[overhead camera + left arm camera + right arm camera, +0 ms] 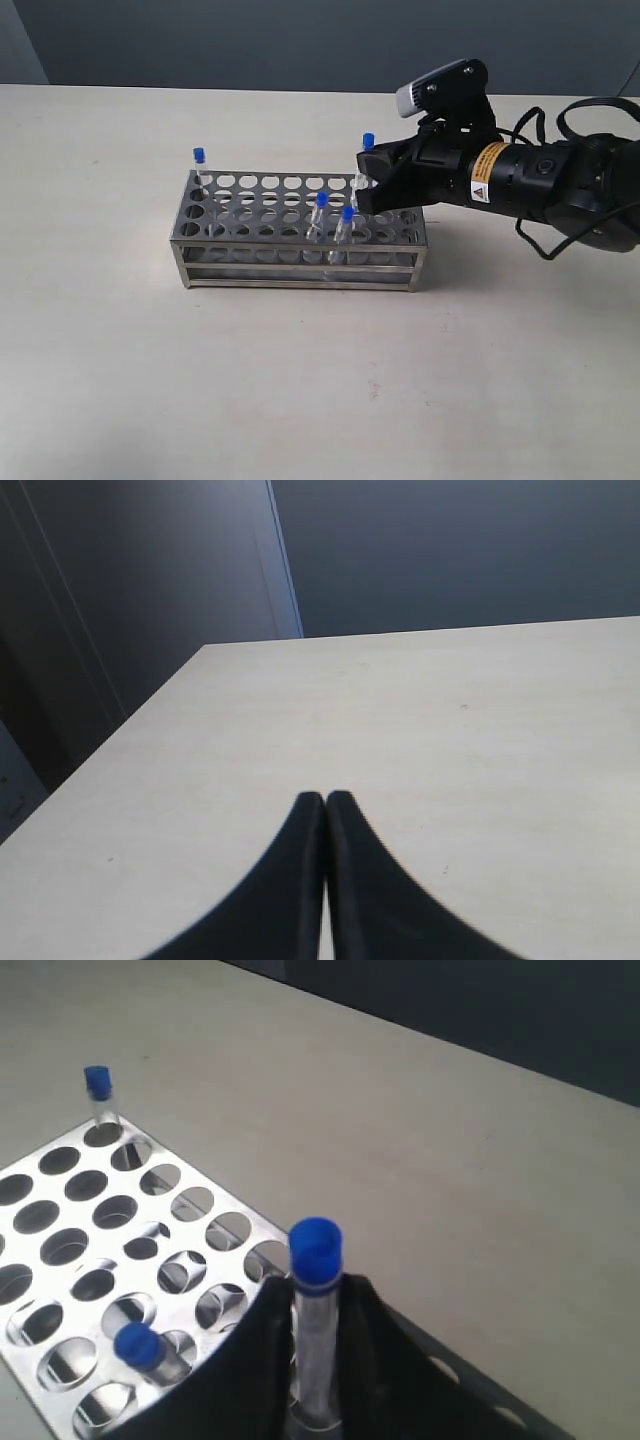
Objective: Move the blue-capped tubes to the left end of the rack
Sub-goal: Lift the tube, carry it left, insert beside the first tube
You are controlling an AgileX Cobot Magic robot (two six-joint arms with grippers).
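The silver rack stands mid-table. One blue-capped tube sits in the back row at the rack's left end, also seen in the right wrist view. Two more tubes lean in holes right of the middle. My right gripper is shut on the fourth tube at the back right of the rack, its blue cap sticking up above the fingers. My left gripper is shut and empty over bare table, away from the rack.
The pale table spreads all round the rack. In the left wrist view its far edge meets a dark wall. The right arm's black body and cables hang over the table right of the rack.
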